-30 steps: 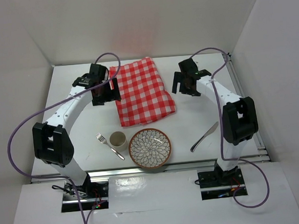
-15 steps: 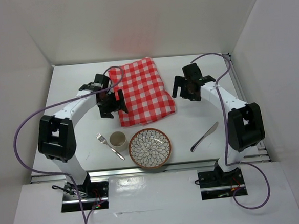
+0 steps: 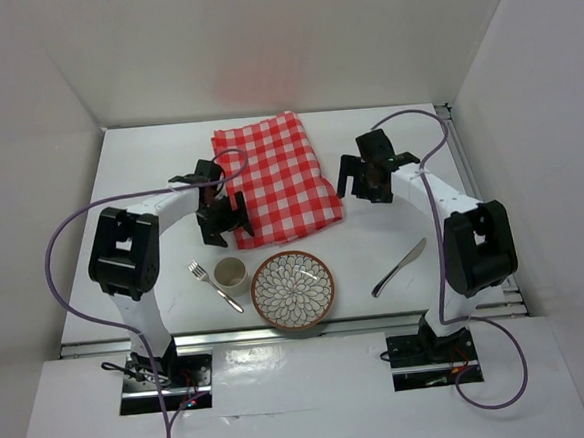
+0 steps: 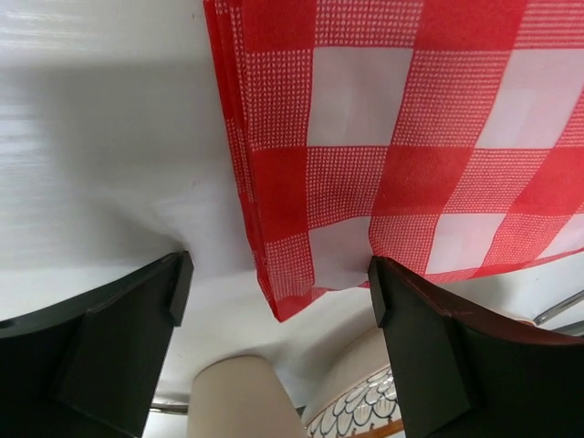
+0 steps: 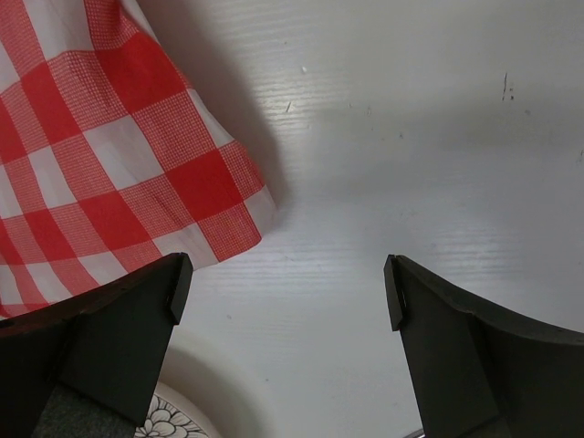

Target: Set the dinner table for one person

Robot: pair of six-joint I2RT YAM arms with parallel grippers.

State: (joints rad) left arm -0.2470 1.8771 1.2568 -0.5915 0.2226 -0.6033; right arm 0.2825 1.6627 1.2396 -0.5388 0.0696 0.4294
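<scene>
The folded red-and-white checked cloth (image 3: 279, 180) lies on the white dinner table (image 3: 393, 227) at the back middle. A patterned plate (image 3: 293, 290), a beige cup (image 3: 231, 273), a fork (image 3: 215, 287) and a knife (image 3: 399, 268) lie near the front edge. My left gripper (image 3: 228, 219) is open and empty, just above the cloth's near left corner (image 4: 283, 301). The cup (image 4: 239, 397) and the plate (image 4: 365, 415) show below it. My right gripper (image 3: 365, 180) is open and empty over bare table, just right of the cloth's near right corner (image 5: 228, 219).
White walls enclose the table on three sides. Metal rails run along the front edge (image 3: 300, 331) and the right edge (image 3: 475, 186). The plate rim (image 5: 169, 422) shows at the bottom left of the right wrist view.
My left gripper has moved nearer along the cloth's left edge to its near left corner. My right gripper has shifted slightly nearer. Both stay open.
</scene>
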